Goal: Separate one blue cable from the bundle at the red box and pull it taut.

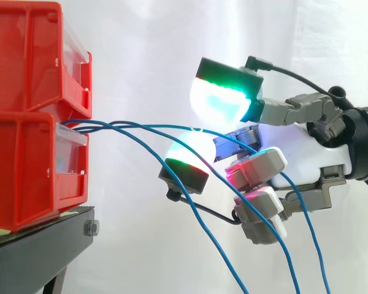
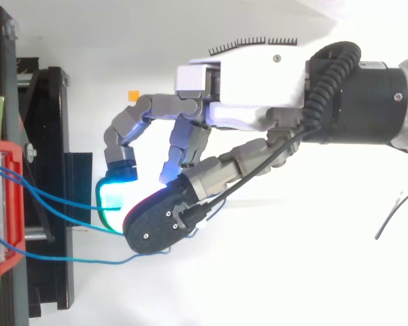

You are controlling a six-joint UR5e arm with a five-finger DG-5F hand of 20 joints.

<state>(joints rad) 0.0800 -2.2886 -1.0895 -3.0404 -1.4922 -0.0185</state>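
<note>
A white-shelled, grey-jointed robot hand (image 1: 303,153) is seen to the right of a stack of two glossy red plastic bins (image 1: 21,171), well apart from it. Its fingers (image 1: 257,168) are curled beside a bundle of thin blue cables (image 1: 104,124). One strand (image 1: 172,127) is caught between two thick, rounded glowing pads (image 1: 218,101) that face each other; how firmly it is pressed cannot be told. The bundle is fed out of the gap between the two bins, at their right face, and is spread towards the hand. Beyond the pads the strands are seen drooping in slack curves.

Several failures are judged possible. The strand may be lost on the pull, since the pads look smooth and domed and the cable is thin and slick-sheathed. A second strand may be dragged along, because its neighbours are laid close beside the pinch and are crossed by the lower curled fingers; the separation would then be spoiled. If too much force is applied, the light, hard-walled bins may be tipped or slid along the flat black metal stand (image 1: 37,251) beneath them, or the cable may be strained where it exits.

The bins are moulded with boxy walls and clear front panels. The cables are round, flexible and springy. A soft white curtain (image 1: 172,49) is hung behind the bins.
</note>
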